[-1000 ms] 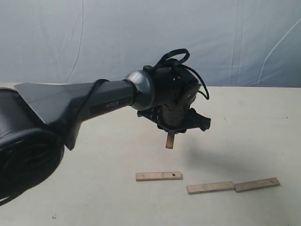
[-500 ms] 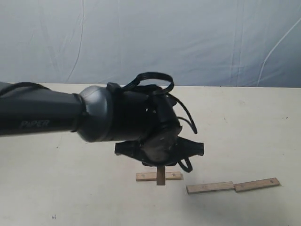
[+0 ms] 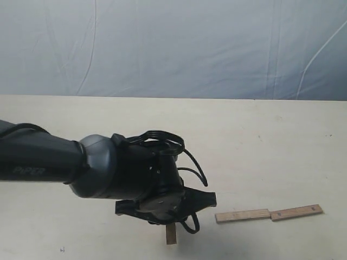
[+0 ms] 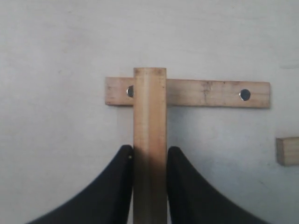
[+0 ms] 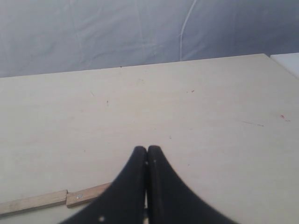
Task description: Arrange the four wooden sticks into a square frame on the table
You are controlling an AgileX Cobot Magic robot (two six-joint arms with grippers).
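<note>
Between the left fingers, one stick crosses another stick.

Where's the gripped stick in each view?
Exterior view: held stick pokes out under the left gripper, bottom centre.
Left wrist view: centre, between the fingers, crossing a flat stick.
Right wrist view: not in it.
Shared landmark: the two sticks lying end to end, in exterior and right wrist views.

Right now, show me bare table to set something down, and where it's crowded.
Free: the wide table stretch between the blue sheet and the two end-to-end sticks. Crowded: front centre, where the left gripper holds a roughly level stick over the end of a flat stick.
</note>
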